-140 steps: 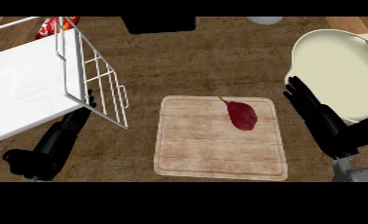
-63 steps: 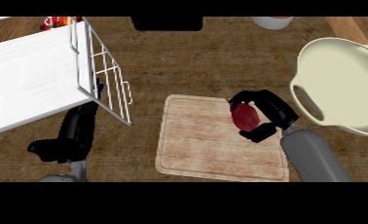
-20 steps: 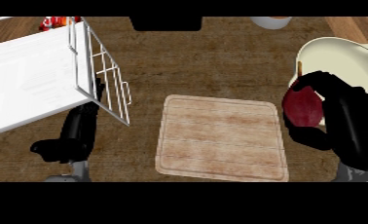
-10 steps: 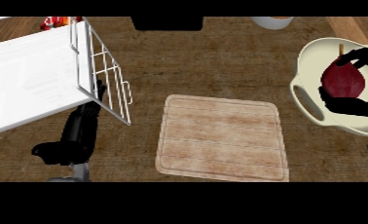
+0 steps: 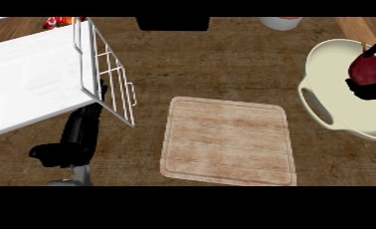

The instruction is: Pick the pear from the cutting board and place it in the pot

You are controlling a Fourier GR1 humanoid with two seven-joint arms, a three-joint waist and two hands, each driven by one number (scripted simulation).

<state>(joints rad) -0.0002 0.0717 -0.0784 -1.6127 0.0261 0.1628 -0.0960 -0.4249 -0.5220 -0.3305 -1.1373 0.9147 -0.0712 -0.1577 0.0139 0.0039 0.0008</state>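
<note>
Gripping pear (image 5: 363,69) over pot (image 5: 323,73) at right edge: right hand (image 5: 361,88); left hand (image 5: 57,153) open.

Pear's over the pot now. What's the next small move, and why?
Probably open the right robot hand and let go: the pear sits inside the pot rim, fingers curled round it, and the cutting board is bare.
</note>
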